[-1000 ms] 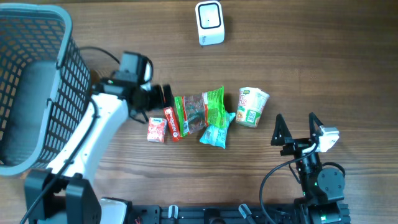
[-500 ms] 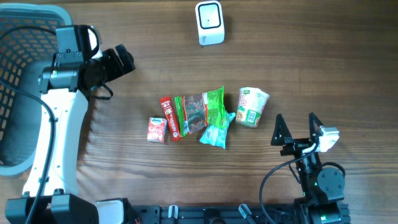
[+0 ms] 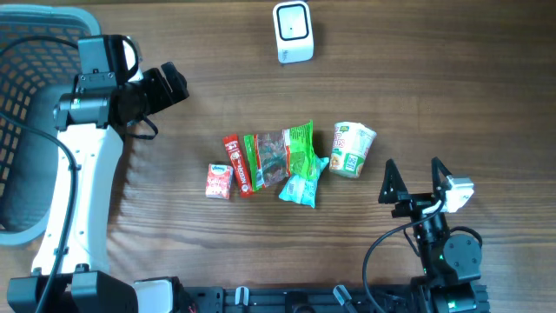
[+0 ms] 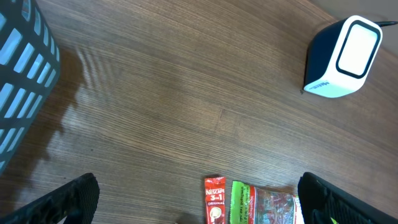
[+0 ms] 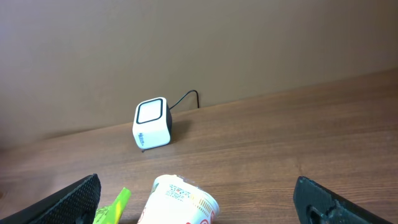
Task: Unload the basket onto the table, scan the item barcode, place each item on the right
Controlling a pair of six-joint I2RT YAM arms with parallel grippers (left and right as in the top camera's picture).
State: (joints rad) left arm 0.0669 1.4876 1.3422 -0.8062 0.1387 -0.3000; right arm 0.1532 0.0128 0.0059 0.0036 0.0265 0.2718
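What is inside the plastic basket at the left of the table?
Only the basket's grey bottom shows, with no item visible in it. The left arm crosses over the basket and hides part of the inside, so that part cannot be checked.

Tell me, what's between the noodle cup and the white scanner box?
Nothing but bare table lies between the noodle cup and the scanner; the overhead view shows it.

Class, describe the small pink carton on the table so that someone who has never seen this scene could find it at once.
On the wooden table, find the row of snack items in the middle. At its end nearest the grey basket, beside the red sachet, sits the small pink carton. It is the only pink, boxy item; its neighbours are flat packets.
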